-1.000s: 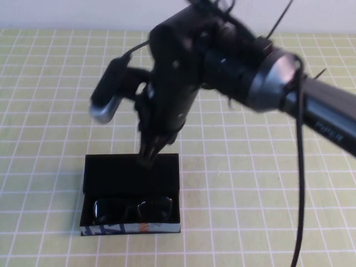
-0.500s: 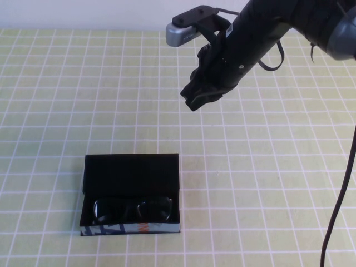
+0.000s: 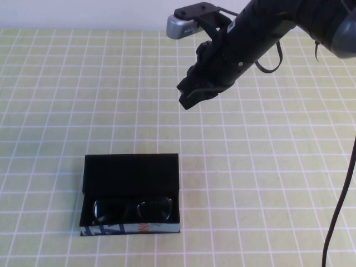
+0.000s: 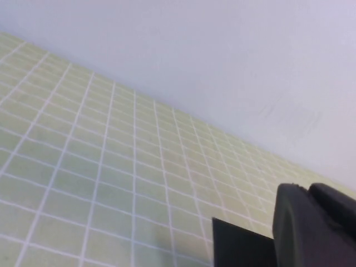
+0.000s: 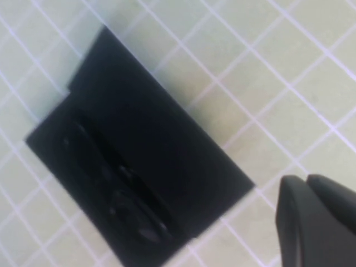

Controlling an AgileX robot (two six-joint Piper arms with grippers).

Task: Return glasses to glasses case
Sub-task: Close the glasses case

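Inside the open black glasses case, against its light-blue-and-orange patterned front edge, lie the dark thick-rimmed glasses. The table is yellow-green with a white grid. Beyond the case, the right pincer hangs clenched, empty; the left pincer's state I cannot tell.

Yellow-green gridded table surface, plain pale wall behind

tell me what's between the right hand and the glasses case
Nothing: in the high view only bare checked tablecloth lies between the shut right hand, raised above the table, and the open glasses case. The left hand is out of that view.
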